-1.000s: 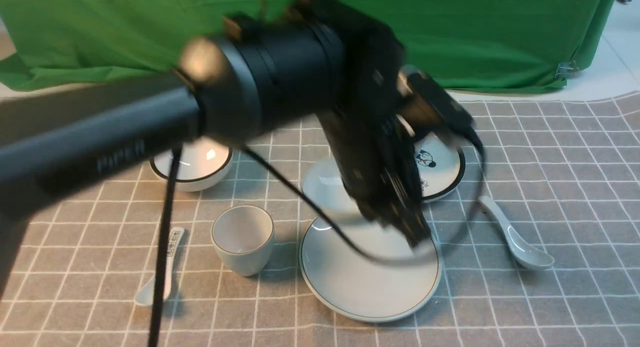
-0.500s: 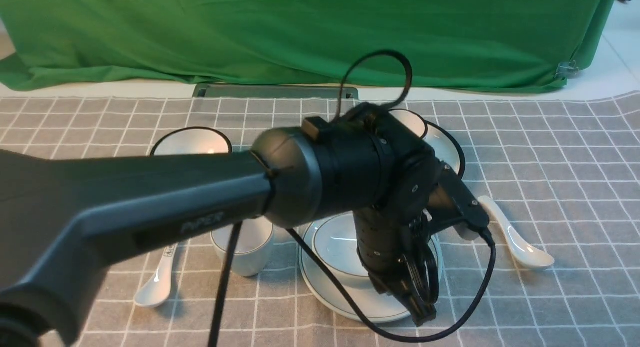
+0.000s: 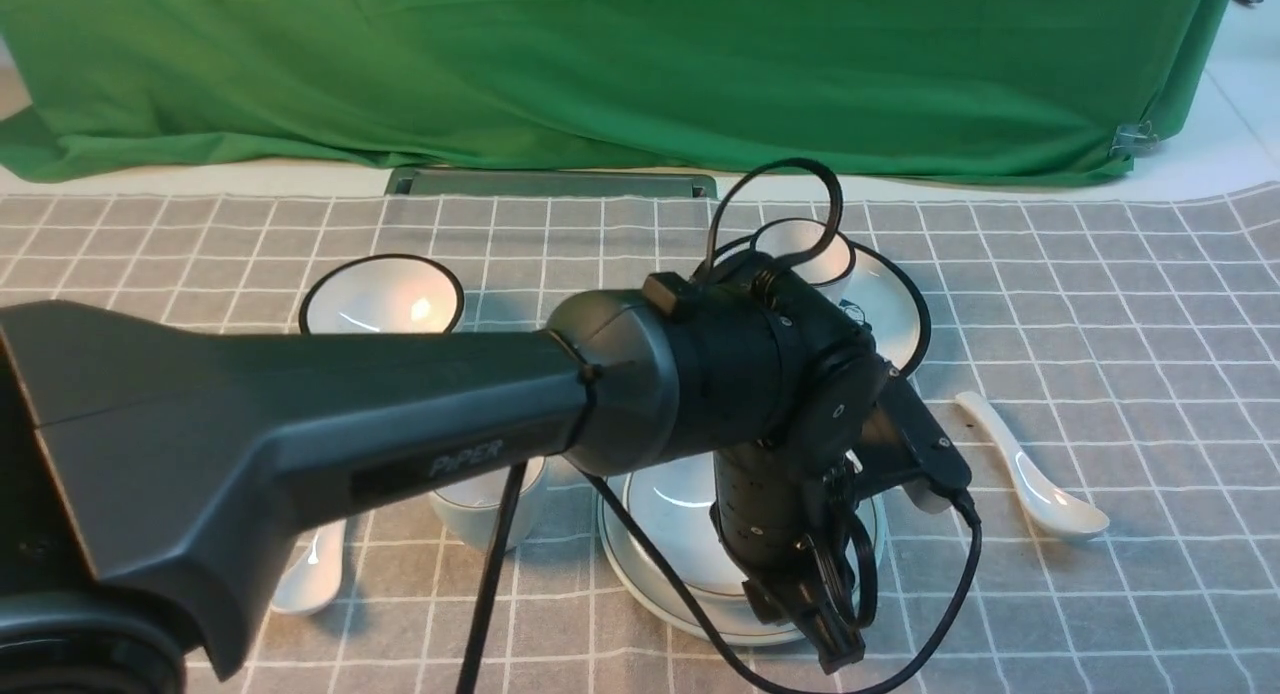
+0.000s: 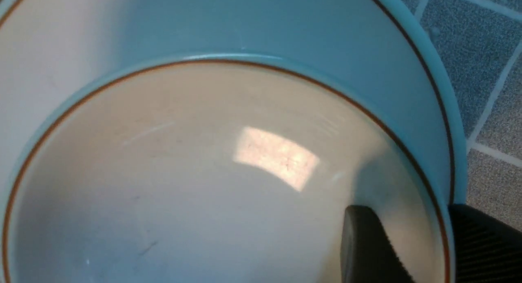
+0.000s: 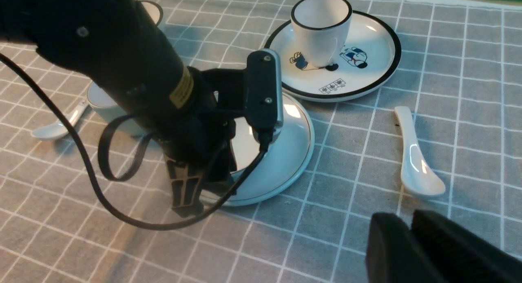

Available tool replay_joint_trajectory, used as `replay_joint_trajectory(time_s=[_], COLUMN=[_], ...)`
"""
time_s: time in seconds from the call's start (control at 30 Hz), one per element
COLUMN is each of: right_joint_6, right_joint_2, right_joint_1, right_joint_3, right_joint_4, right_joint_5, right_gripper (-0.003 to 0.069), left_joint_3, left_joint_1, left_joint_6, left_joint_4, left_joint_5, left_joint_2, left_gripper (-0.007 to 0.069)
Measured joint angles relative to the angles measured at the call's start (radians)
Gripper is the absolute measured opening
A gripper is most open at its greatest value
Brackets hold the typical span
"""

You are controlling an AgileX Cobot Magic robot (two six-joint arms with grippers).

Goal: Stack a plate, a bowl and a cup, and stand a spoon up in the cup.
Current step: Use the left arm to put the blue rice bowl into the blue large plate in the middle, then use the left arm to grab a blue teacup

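The pale bowl sits in the plain pale plate at the front centre. My left gripper points down at the bowl's near right rim. In the left wrist view, one finger is inside the bowl and the other is outside it, with the rim between them, over the plate. The pale cup stands left of the plate, half hidden by my left arm. The plain white spoon lies to the right. My right gripper is shut and empty, high above the table.
A black-rimmed bowl stands at the back left. A black-rimmed cup stands on the cartoon plate behind the stack. A marked spoon lies at the front left. A green cloth hangs behind the table.
My left arm swung down and toward the front with the bowl. The bowl now rests in the plate, a little lower than half a second ago.
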Motion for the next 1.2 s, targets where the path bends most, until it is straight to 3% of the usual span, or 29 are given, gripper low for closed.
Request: replay_joint_trajectory(time_s=[0.13, 0.27, 0.4, 0.5, 0.63, 0.8, 0.97, 1.2], right_joint_6=[0.000, 0.000, 0.000, 0.000, -0.001, -0.010, -0.028, -0.028], right_joint_2=[0.000, 0.000, 0.000, 0.000, 0.000, 0.000, 0.000, 0.000], right_joint_1=[0.000, 0.000, 0.000, 0.000, 0.000, 0.000, 0.000, 0.000], right_joint_3=[0.000, 0.000, 0.000, 0.000, 0.000, 0.000, 0.000, 0.000], right_joint_4=[0.000, 0.000, 0.000, 0.000, 0.000, 0.000, -0.001, -0.001], right_joint_5=[0.000, 0.000, 0.000, 0.000, 0.000, 0.000, -0.001, -0.004], right_gripper=[0.0118, 0.0122, 0.0125, 0.0127, 0.0129, 0.0132, 0.0138, 0.0141], left_joint_3=[0.000, 0.000, 0.009, 0.090, 0.225, 0.342, 0.358, 0.358], left_joint_1=[0.000, 0.002, 0.034, 0.152, 0.303, 0.419, 0.437, 0.437], left_joint_6=[-0.005, -0.026, 0.015, 0.107, 0.200, 0.246, 0.309, 0.325], left_joint_4=[0.000, -0.003, -0.029, -0.094, -0.156, -0.150, -0.147, -0.135], left_joint_5=[0.008, 0.086, 0.186, 0.249, 0.222, 0.066, 0.003, -0.022], left_joint_2=[-0.022, -0.102, -0.225, -0.362, -0.416, -0.416, -0.388, -0.306], left_gripper=[0.0439, 0.0513, 0.0465, 0.0340, 0.0269, 0.0319, 0.0404, 0.0414])
